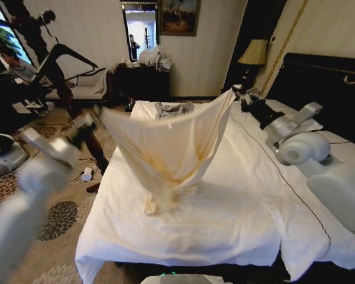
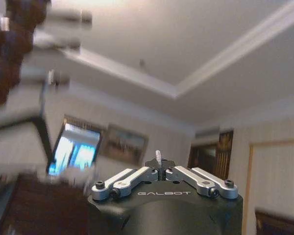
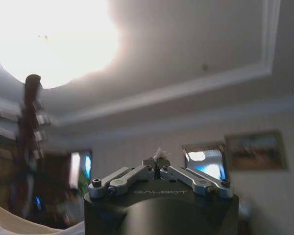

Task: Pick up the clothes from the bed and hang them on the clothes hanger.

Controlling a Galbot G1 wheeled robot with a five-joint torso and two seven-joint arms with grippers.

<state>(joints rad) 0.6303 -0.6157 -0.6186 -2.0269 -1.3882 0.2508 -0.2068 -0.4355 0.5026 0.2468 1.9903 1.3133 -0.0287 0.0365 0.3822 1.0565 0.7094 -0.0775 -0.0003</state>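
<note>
Clothes (image 1: pixel 165 148), one large cream garment, hang spread between the two grippers above the bed (image 1: pixel 213 231). The upper corners are lifted high at left and right, the middle sags into a deep V, and the lowest folds rest on the white sheet near the bed's centre.

The left gripper (image 1: pixel 93 118) sits at the garment's upper left corner, out beyond the bed's left edge and above the carpet. Its arm reaches forward from the near left and appears blurred. In the left wrist view the fingers (image 2: pixel 159 172) are closed together with a thin sliver of pale fabric pinched between the tips.

The right gripper (image 1: pixel 241 94) holds the upper right corner over the far right of the bed, near the dark headboard (image 1: pixel 319 77). Its arm extends from the near right, bent at a white elbow joint. The right wrist view shows its fingers (image 3: pixel 157 164) drawn together on a small tuft of cloth.

Each grip appears to take only a little of the thin fabric, so pulling the corners further apart, or a quick motion, could probably tug a corner free and drop that side. The trailing folds may also drag across the sheet.

A small grey garment (image 1: pixel 171 108) lies at the bed's far end.
</note>
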